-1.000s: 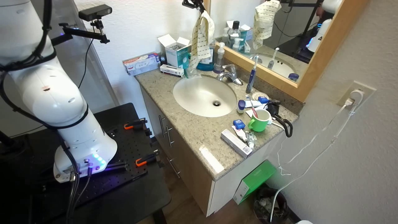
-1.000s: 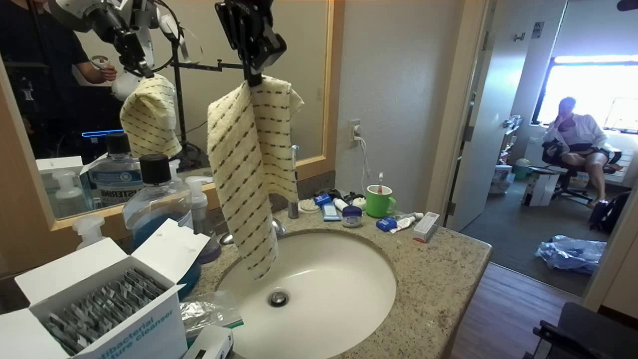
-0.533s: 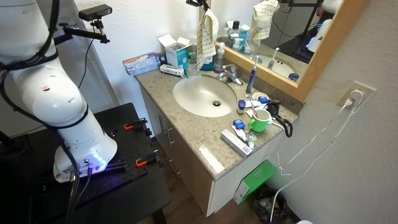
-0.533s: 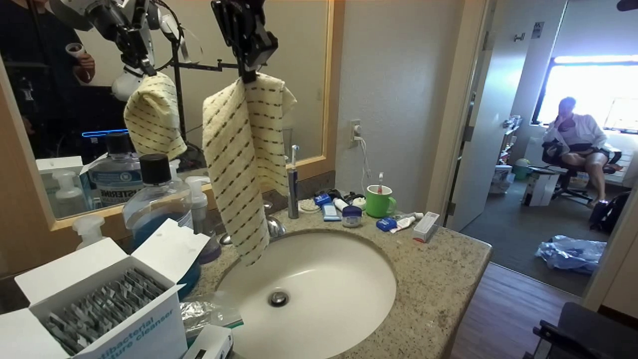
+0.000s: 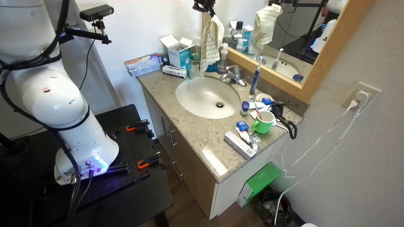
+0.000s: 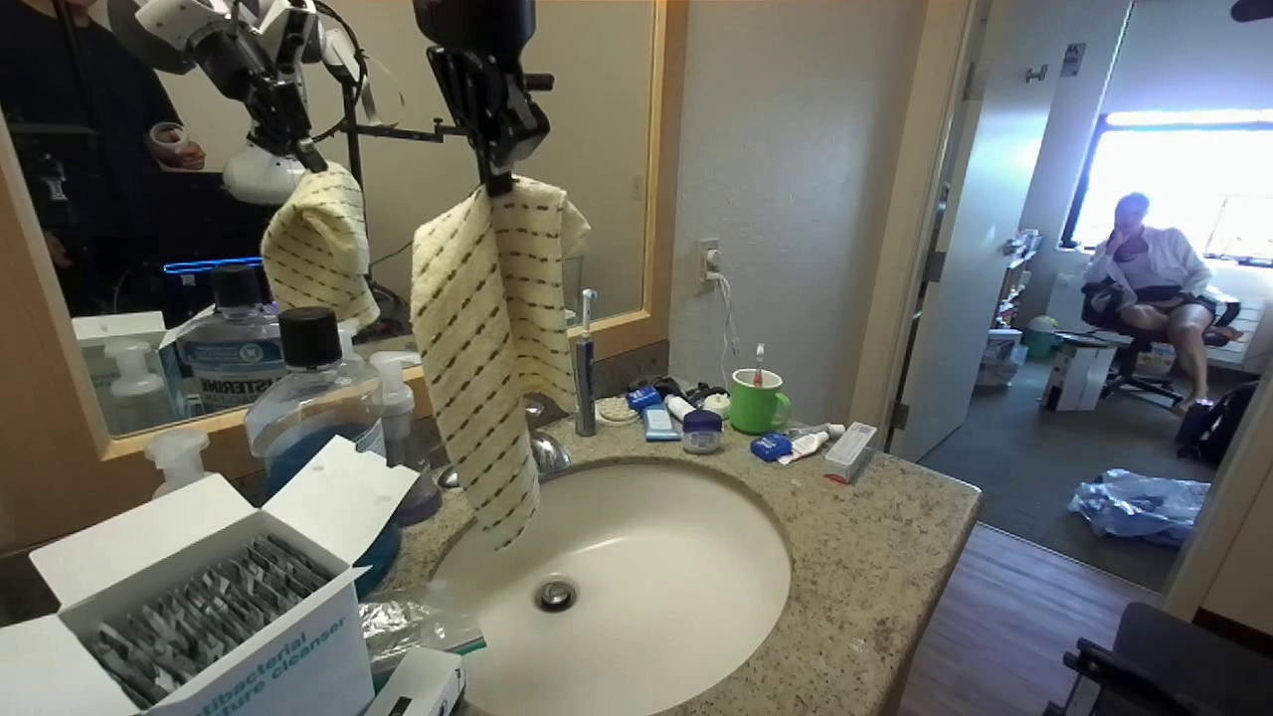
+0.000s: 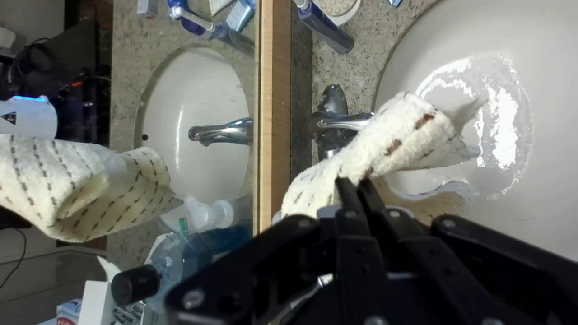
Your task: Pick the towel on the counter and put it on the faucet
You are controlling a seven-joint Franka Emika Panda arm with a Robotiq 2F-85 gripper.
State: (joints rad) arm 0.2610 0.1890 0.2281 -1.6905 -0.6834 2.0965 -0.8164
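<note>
The towel is cream with dark dashes. It hangs in the air from my gripper (image 6: 497, 187) in both exterior views, the towel (image 6: 462, 348) draping in two long folds. My gripper is shut on its top edge; in the wrist view the fingertips pinch the towel (image 7: 402, 140). The chrome faucet (image 5: 234, 75) stands at the back of the sink, below and to the right of the towel in that exterior view. In an exterior view the towel hides part of the faucet (image 6: 549, 452). In the wrist view the towel overlaps the tip of the faucet spout (image 7: 347, 121).
The wood mirror frame (image 5: 268, 73) is close behind the faucet. A soap pump (image 6: 396, 398), a mouthwash bottle (image 6: 310, 338) and an open box (image 6: 278, 661) crowd one side. An upright electric toothbrush (image 6: 585, 388) stands on the other side, with a green cup (image 6: 754, 403) farther along.
My gripper and the towel have moved toward the mirror and the faucet side, rising slightly at first and then lowering. The grip on the towel has stayed the same.
</note>
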